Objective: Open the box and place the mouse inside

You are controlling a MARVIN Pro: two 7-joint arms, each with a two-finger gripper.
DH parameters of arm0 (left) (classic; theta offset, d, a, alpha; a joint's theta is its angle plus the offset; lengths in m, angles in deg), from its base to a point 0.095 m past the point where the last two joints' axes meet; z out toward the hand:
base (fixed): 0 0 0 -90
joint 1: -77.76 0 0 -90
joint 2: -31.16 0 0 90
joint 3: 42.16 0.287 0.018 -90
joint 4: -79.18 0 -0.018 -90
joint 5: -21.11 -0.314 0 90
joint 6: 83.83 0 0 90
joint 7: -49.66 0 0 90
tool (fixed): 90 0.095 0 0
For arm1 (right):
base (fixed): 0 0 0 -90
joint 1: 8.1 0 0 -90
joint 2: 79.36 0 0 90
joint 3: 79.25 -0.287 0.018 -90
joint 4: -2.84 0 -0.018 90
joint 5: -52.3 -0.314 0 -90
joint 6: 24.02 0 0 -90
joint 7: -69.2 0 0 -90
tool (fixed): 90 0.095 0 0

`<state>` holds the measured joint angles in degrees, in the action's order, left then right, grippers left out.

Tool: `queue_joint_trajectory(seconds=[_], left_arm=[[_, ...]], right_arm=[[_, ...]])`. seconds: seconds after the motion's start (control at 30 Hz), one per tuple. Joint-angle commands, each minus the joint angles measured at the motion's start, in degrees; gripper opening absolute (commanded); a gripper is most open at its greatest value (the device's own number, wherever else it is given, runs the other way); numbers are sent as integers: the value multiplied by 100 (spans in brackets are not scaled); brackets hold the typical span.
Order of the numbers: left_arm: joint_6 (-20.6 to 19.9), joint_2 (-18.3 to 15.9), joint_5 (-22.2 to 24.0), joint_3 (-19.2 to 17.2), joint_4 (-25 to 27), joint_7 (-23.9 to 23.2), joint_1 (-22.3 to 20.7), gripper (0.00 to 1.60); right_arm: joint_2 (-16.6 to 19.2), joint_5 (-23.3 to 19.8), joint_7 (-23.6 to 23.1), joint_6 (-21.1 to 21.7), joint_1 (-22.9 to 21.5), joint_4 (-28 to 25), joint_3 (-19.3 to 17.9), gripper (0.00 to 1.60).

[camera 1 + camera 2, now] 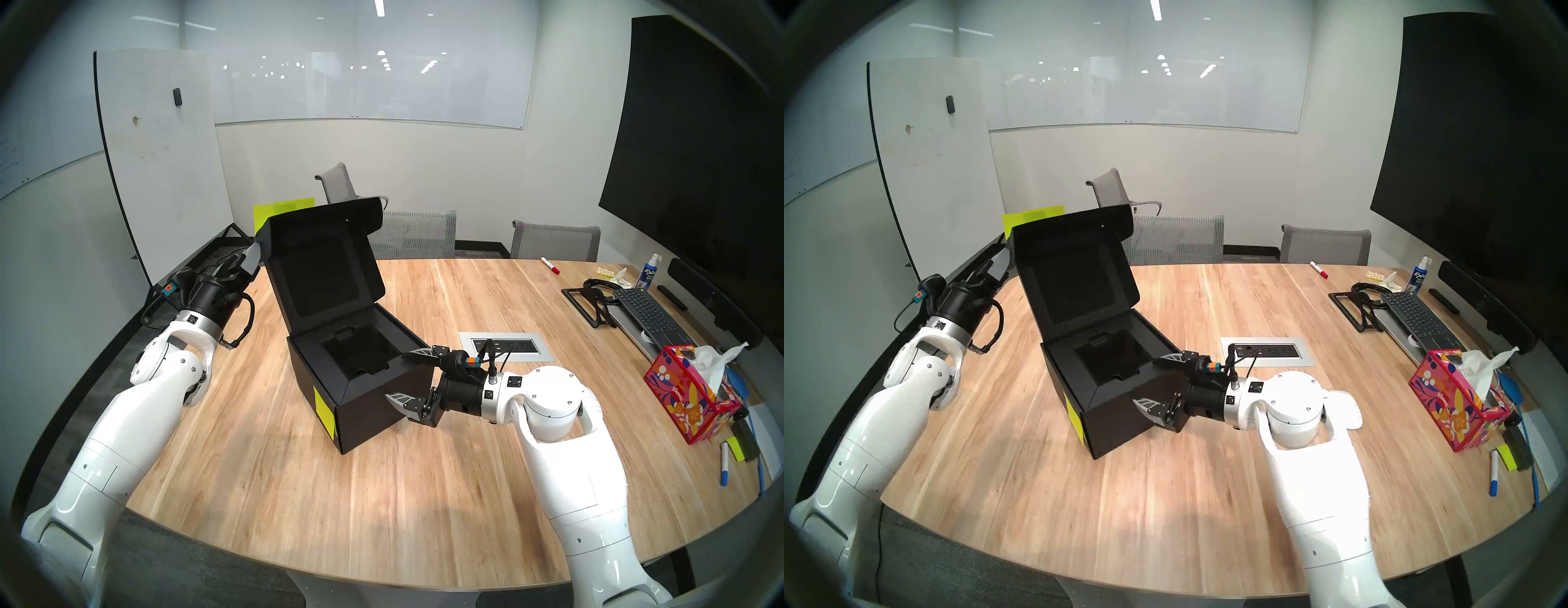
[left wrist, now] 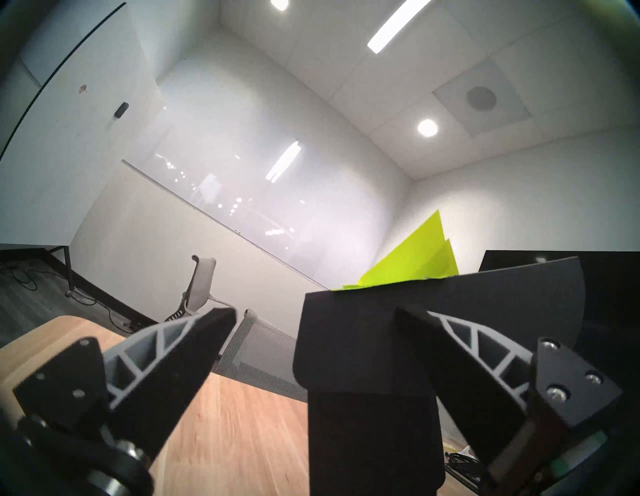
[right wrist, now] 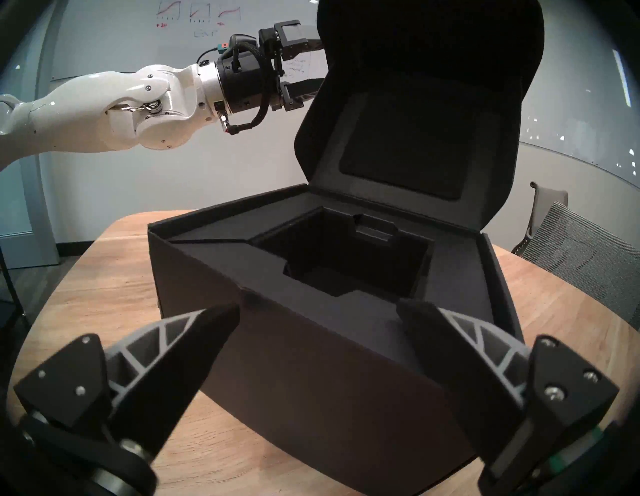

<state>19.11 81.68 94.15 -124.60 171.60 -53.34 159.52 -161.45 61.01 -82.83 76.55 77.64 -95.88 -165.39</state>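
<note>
The wooden bench (image 1: pixel 466 297) was used to carry everything, and the black box (image 1: pixel 365 424) was set near its middle.

The box was found open. Its lid (image 1: pixel 326 271) was tipped up and back behind the box, so the deep hole inside could be seen. The hole was empty.

The left hand (image 2: pixel 315 313) was held up at the left edge of the lid. Its fingers were spread wide, with the lid's side flap between them, but nothing was pinched. It was likely moving to push the lid further back.

The right hand (image 1: pixel 396 375) was held low at the right front corner of the box. Its fingers were spread wide too, one outside the wall and one over the inside. Nothing was squeezed. It was probably put there so the box would not be pushed along while the lid was lifted.

Yellow-green sticky notes (image 1: pixel 282 212) were stuck to the back of the lid, and one more (image 1: pixel 324 409) was stuck on the left front side of the box.

The mouse could not be seen anywhere, so it was not in the box yet. It had to be found first.
</note>
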Motion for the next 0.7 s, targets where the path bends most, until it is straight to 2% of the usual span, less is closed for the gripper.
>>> queue_joint_trajectory(seconds=[0.0, 0.33, 0.67], left_arm=[[93, -51, -56, -124, 183, 126, 16, 160], [220, -41, -169, -181, 30, 193, -104, 160], [716, -220, -672, -326, 562, -43, 64, 160]], right_arm=[[11, 60, 24, 70, 255, 283, 48, 156], [10, 62, 34, 63, 219, 329, 61, 156], [-59, -6, 109, 26, 185, 361, 15, 156]])
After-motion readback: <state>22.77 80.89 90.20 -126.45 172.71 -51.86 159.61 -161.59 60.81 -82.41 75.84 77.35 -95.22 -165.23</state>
